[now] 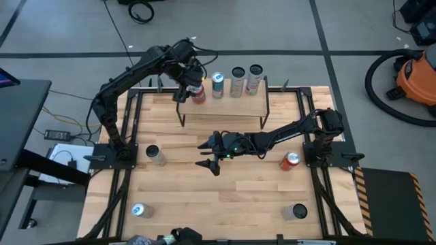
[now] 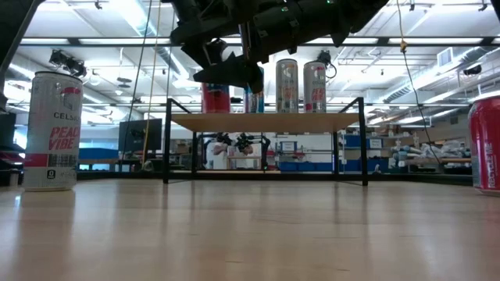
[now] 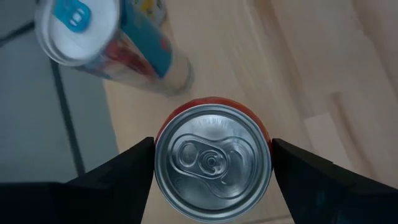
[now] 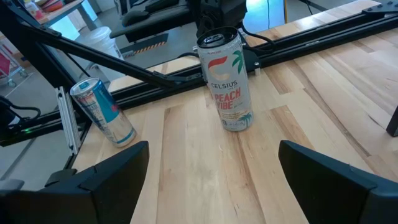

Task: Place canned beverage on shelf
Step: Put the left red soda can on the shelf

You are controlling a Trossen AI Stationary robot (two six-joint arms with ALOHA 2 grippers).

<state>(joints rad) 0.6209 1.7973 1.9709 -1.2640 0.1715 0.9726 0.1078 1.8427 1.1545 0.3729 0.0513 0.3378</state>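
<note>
Left gripper (image 1: 193,87): I see it over the shelf's left end, fingers (image 3: 124,171) closed either side of the red can (image 3: 213,163), touching it on each side.
Red can: upright on the shelf (image 1: 238,105), leftmost of four cans there.
Blue-topped can (image 1: 218,84): just right of the red one.
Right gripper (image 1: 206,155): jaws wide, holding nothing, above mid-table, near the shelf's front.
Celsius Peach Vibe can (image 4: 227,81): I see it upright, left table side.
</note>
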